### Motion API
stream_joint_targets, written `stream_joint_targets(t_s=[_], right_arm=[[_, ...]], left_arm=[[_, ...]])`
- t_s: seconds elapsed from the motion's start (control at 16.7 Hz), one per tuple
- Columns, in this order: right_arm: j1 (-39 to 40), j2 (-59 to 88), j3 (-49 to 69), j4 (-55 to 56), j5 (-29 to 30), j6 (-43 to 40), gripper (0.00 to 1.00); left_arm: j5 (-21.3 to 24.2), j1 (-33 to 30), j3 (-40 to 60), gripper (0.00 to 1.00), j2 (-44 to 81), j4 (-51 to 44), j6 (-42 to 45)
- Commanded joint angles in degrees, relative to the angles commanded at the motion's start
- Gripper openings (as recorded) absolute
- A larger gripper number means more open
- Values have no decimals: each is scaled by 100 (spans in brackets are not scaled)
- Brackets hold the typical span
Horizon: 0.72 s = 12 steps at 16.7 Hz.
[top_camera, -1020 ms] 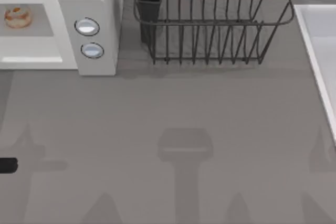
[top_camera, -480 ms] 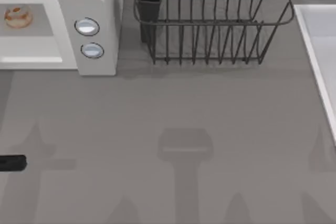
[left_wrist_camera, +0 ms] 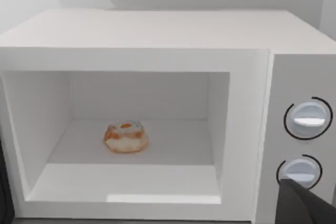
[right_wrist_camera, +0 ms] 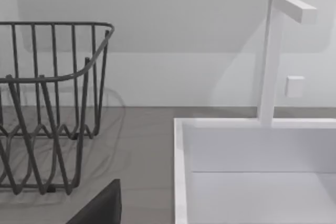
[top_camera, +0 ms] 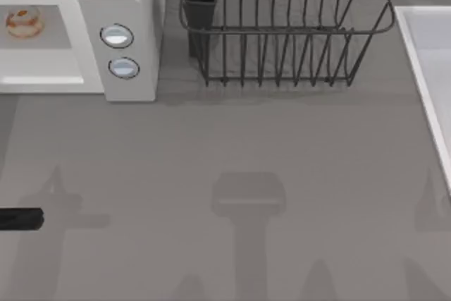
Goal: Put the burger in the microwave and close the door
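Here, one burger (left_wrist_camera: 125, 137) sits on the floor of the one white microwave (top_camera: 120, 5), at the upper left of the top view. Two round knobs (top_camera: 117, 36) stack on its panel. One black wire dish rack (top_camera: 282, 26) stands at upper centre, one white sink (top_camera: 430, 68) at right. A dark piece of the left arm (top_camera: 21, 219) enters at the lower left edge. I cannot tell how either gripper's fingers stand.

Microwave (top_camera: 116, 29) cut by top view's left and top edges; cavity partly out of frame. Door hidden past left edge. Dish rack (top_camera: 282, 26) cropped at top. Sink (top_camera: 430, 68) cropped at right. Left arm (top_camera: 21, 219): dark stub at left edge, jaws unseen.
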Motion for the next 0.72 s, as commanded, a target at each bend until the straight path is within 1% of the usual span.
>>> stream_joint_targets(t_s=[0.18, 0.3, 0.42, 0.72], right_arm=[[0, 0, 0, 0, 0, 0, 100], [0, 0, 0, 0, 0, 0, 100], [0, 0, 0, 0, 0, 0, 100], [0, 0, 0, 0, 0, 0, 100]], left_arm=[[33, 34, -20, 0, -25, 5, -4], [216, 216, -34, 0, -74, -33, -6], [551, 551, -58, 0, -167, -99, -9], [1603, 1604, -142, 0, -461, -312, -15]])
